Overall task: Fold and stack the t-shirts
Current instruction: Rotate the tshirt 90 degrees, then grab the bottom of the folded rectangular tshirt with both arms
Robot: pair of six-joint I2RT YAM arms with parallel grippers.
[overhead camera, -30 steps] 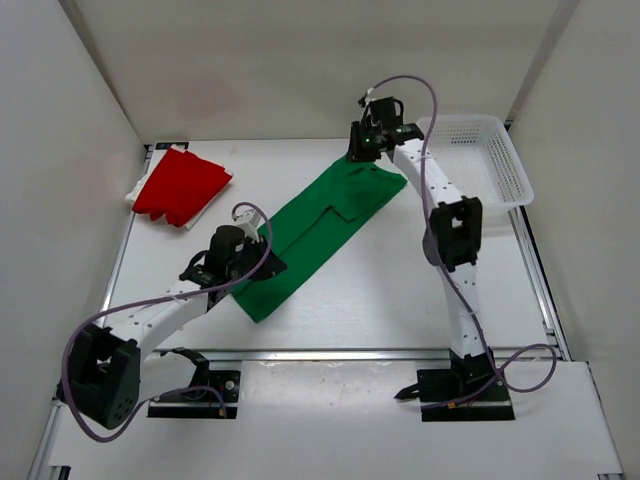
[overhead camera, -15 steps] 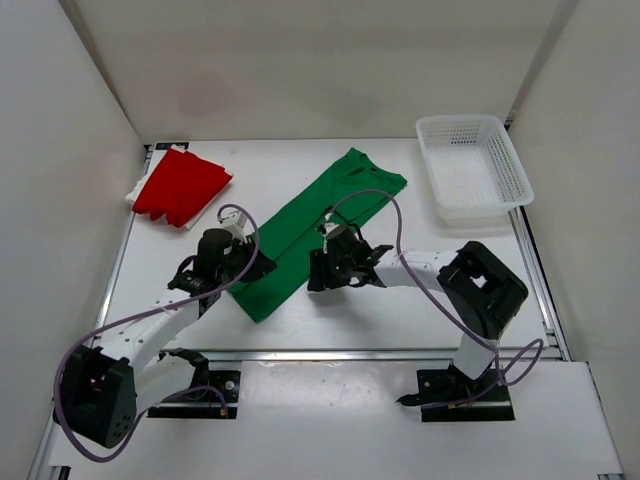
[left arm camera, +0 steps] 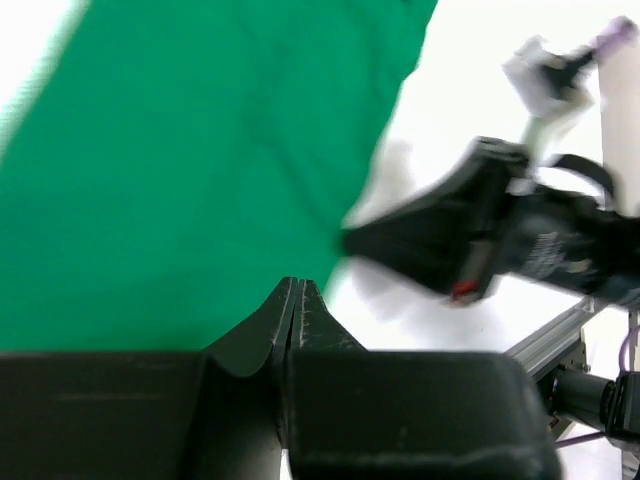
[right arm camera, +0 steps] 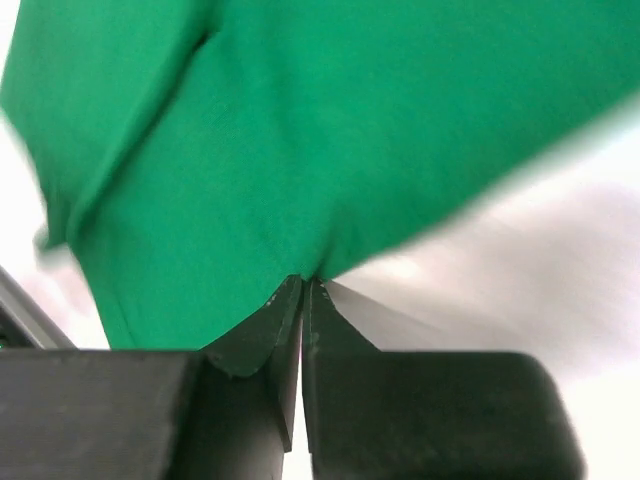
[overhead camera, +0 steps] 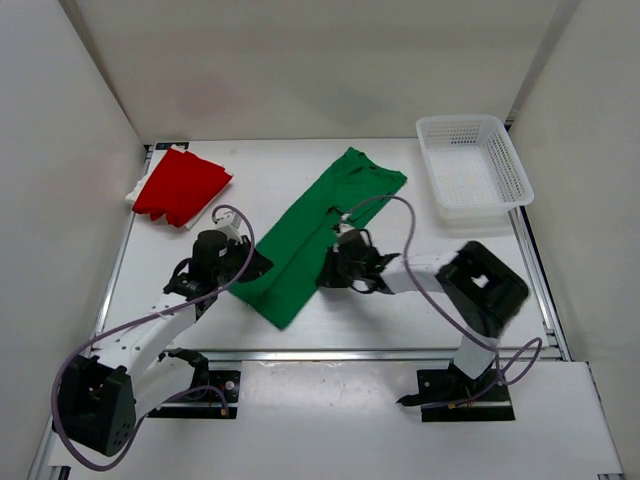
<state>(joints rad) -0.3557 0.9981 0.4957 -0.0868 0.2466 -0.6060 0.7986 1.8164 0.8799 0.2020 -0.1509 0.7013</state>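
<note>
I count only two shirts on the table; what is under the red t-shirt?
A cream-white t-shirt peeks out at the edges beneath the red t-shirt; the rest of it is covered.

White table (overhead camera: 370,325) w/ plain white walls (overhead camera: 300,60)

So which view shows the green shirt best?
Top external: the whole green shirt is in frame, lying diagonally with both ends visible. Each wrist view shows only a blurred close-up patch of it, without its outline.
</note>
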